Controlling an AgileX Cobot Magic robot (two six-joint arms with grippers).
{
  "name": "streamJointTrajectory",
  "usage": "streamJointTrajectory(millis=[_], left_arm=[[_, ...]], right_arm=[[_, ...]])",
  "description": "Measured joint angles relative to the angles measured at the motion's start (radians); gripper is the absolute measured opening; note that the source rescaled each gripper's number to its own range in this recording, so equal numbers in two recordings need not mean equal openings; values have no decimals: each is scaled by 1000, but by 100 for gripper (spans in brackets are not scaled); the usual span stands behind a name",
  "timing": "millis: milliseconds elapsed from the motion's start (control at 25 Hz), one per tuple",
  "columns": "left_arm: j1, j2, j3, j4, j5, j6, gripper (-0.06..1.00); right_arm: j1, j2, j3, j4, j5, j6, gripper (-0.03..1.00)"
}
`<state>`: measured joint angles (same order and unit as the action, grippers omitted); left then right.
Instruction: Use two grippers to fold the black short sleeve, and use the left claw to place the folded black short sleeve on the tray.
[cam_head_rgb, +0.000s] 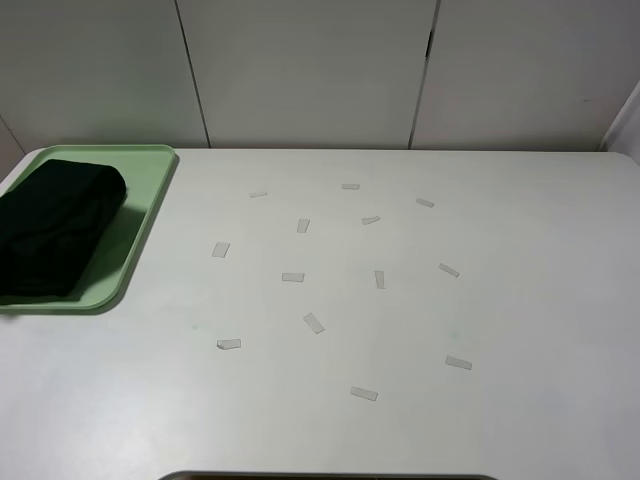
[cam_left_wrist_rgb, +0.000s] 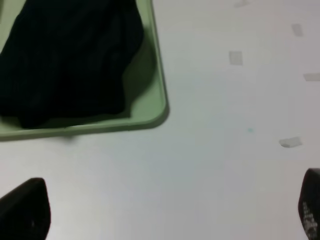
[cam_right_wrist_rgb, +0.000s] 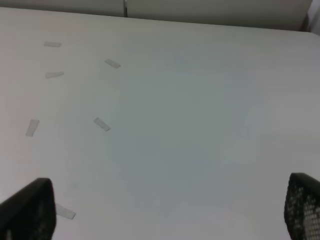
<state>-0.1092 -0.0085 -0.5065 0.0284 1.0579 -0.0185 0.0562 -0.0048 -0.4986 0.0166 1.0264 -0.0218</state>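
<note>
Shirt (cam_head_rgb: 55, 230) folded and lying on the green tray (cam_head_rgb: 150, 205), at the far left corner of the bench (cam_head_rgb: 400, 320). Looks like the last step, with the folding and the placing both done. Left gripper (cam_left_wrist_rgb: 165, 212) wide apart and holding nothing, hanging above bare bench just beside the tray's near rim. Right gripper (cam_right_wrist_rgb: 165, 210) wide apart too, holding nothing, over the right side of the bench. Probably nothing left but pulling both arms back and away. Plenty of open room across the middle and right, only small bits of tape (cam_head_rgb: 314, 322) stuck flat there. Shirt well inside the tray on the right side, a strip of green showing there. Left edge of tray and shirt cut off by the high view, so cannot tell about overhang there.
</note>
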Motion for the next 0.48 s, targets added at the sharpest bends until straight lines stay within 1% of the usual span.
streamJointTrajectory(millis=[480], left_arm=[[0,0,0,1,0,-5,100]], right_arm=[[0,0,0,0,0,0,98]])
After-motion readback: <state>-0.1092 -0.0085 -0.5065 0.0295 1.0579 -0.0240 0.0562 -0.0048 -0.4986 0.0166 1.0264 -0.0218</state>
